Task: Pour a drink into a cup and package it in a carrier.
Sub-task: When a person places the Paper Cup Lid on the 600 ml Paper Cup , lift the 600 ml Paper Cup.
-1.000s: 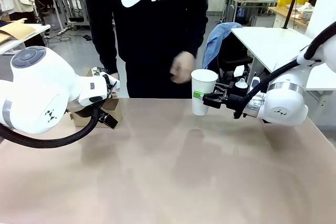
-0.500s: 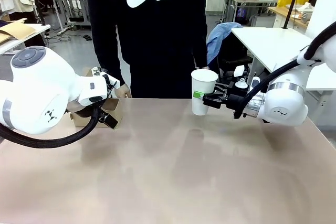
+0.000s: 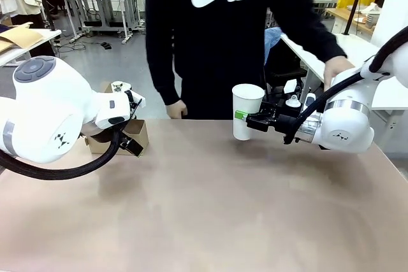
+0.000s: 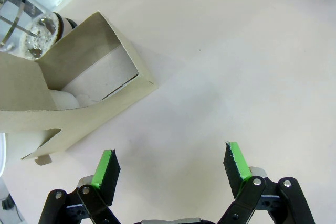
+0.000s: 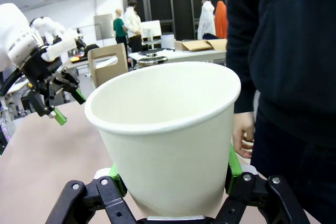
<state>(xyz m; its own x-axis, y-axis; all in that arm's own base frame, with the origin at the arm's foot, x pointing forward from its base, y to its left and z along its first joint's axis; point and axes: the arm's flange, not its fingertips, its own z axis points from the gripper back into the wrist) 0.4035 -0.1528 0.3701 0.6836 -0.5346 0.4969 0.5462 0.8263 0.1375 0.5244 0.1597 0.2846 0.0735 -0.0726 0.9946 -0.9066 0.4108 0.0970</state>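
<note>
My right gripper is shut on a tall white paper cup, holding it upright above the table's far right. In the right wrist view the cup has no lid and sits between the green pads. The brown cardboard carrier stands at the far left, its handle tab upright. My left gripper hangs open just beside the carrier, with nothing between its fingers. A clear glass pot with a metal band stands behind the carrier; I cannot make out the drink in it.
A person in a black top stands at the far edge, one hand low by the table, the other reaching to a white side table on the right. The tan tabletop lies bare between my arms.
The person has stepped to the right, drawn a hand away from near the carrier, and stretched the other arm to the side table. Both my arms and the cup have stayed still.
</note>
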